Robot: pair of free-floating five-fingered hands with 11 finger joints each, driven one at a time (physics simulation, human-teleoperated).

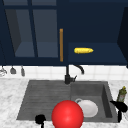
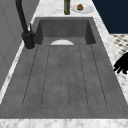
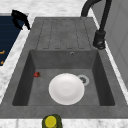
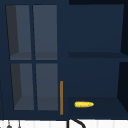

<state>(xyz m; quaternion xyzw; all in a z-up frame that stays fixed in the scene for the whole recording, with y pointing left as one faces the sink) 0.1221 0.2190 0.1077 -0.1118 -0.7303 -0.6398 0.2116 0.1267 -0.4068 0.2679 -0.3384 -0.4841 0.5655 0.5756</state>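
Left hand (image 1: 40,119), fingers hanging relaxed and holding nothing, hovers at the near edge of the grey stone sink (image 1: 27,100), just left of a large red ball (image 1: 67,115); the white round plate (image 1: 88,108) lies in the basin. Right hand (image 1: 120,106), fingers spread loosely and holding nothing, hangs by the green glass bottle (image 1: 122,94) on the right counter and could tip it. Black tap (image 1: 71,73) stands far; yellow corn cob (image 1: 83,50) lies in the open navy cabinet above.

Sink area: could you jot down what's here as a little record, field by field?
Left hand: at the sink's front edge, left of the red ball
Right hand: by the sink's right edge, near the bottle
Basin: white plate lying on the bottom
Faucet: black, behind the sink
Open cabinet shelf: yellow corn cob
Counter beyond bottle: small plate with a brown bit
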